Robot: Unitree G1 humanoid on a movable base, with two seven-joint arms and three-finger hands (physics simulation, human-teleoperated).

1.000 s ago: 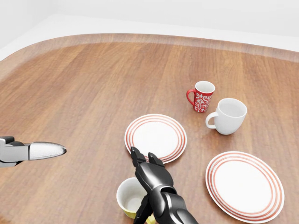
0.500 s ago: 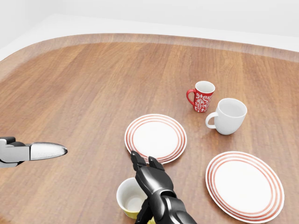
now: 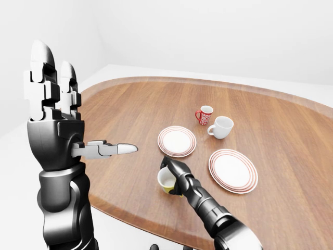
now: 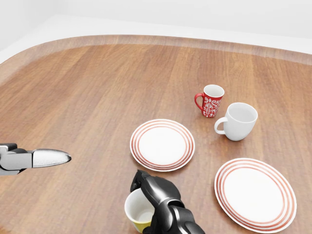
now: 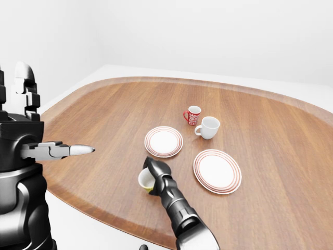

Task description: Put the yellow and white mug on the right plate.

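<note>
My right hand (image 4: pixel 155 191) has its fingers curled over the rim of the yellow and white mug (image 4: pixel 137 212), which sits on the table (image 4: pixel 87 87) at 8 o'clock from the right plate (image 4: pixel 255 192), so lifting and placing remain; my left hand (image 3: pixel 52 112) is open, empty.

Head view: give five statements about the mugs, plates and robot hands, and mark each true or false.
1. The right robot hand is at the yellow mug. True.
2. The yellow mug stands on the right plate. False: it is on the table, below the left plate.
3. The red mug is above and left of the white mug. True.
4. Both plates are bare. True.
5. The left robot hand holds the red mug. False: it is raised, open and empty, far left of the mugs.
</note>
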